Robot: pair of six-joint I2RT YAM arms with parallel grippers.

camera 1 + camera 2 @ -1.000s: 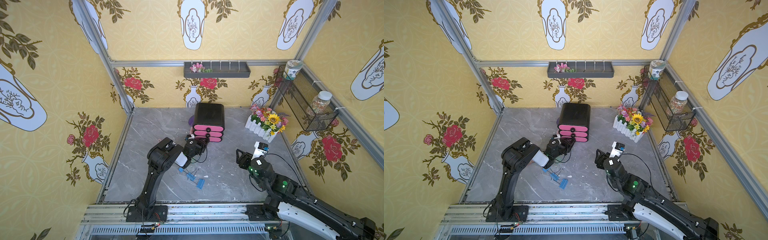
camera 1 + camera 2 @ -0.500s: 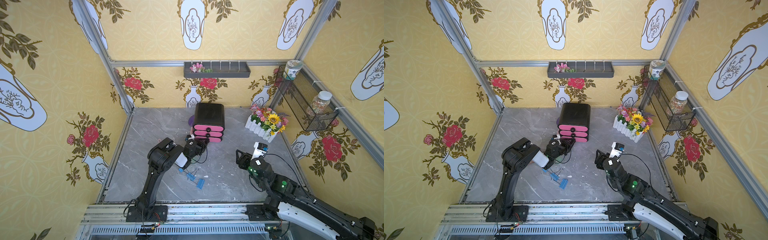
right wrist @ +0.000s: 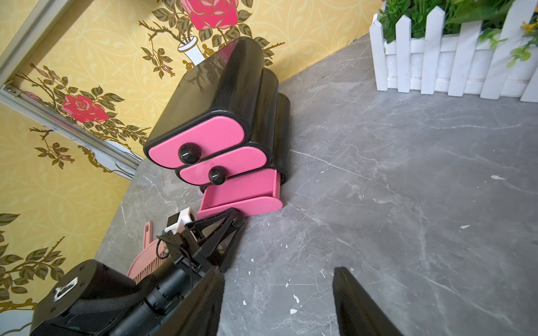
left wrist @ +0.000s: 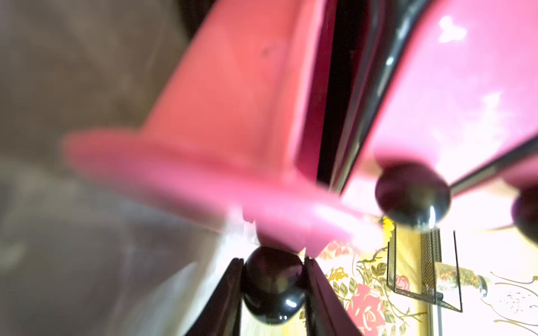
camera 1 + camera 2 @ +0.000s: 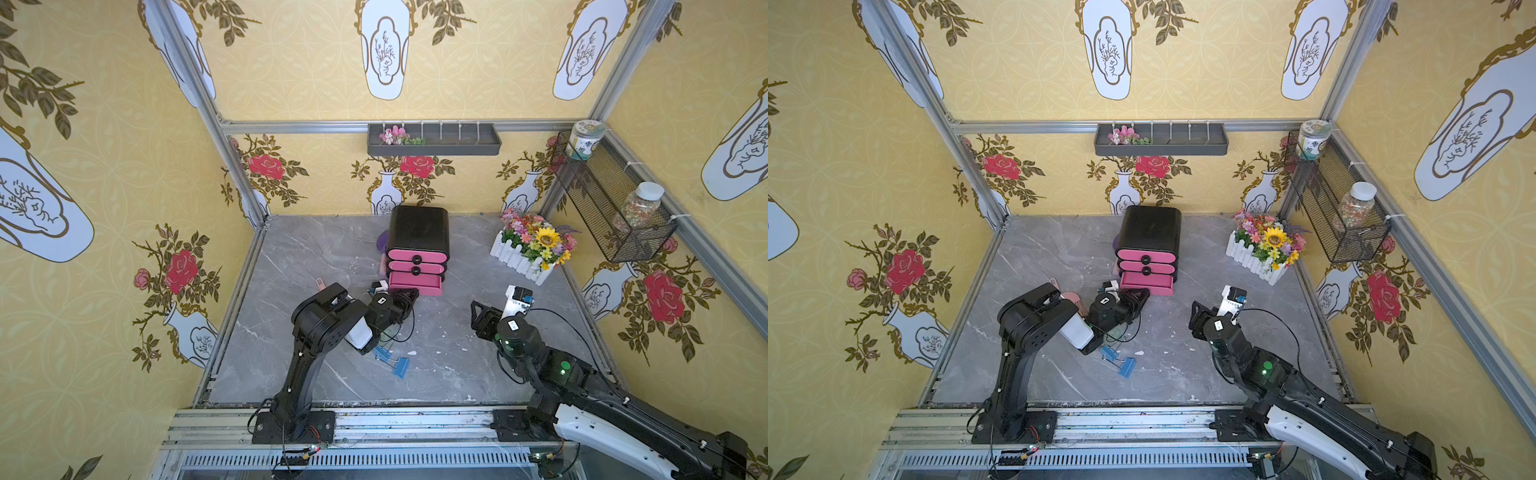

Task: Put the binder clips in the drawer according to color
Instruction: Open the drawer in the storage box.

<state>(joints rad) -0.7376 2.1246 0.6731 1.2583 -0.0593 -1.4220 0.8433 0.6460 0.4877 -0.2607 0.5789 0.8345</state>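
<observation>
The drawer cabinet [image 5: 419,232] [image 5: 1152,232] is black with three pink drawers and stands at the back of the table. Its bottom drawer [image 5: 415,284] [image 3: 241,192] is slid partly out. My left gripper [image 5: 409,296] [image 4: 273,261] is shut on that drawer's round black knob [image 4: 272,286]. Two blue binder clips [image 5: 401,368] [image 5: 1108,353] lie on the table beside the left arm's forearm. My right gripper [image 5: 478,309] [image 3: 278,270] hangs open over bare table to the right, holding nothing.
A white picket planter with flowers [image 5: 530,249] stands at the back right. A pink comb-like piece [image 5: 320,284] [image 3: 145,261] lies behind the left arm. A purple item [image 5: 382,243] sits behind the cabinet's left side. A wire basket [image 5: 602,199] hangs on the right wall.
The left jaws have closed onto the bottom drawer's knob, and the drawer appears slid out a little further. The right arm has not moved.
</observation>
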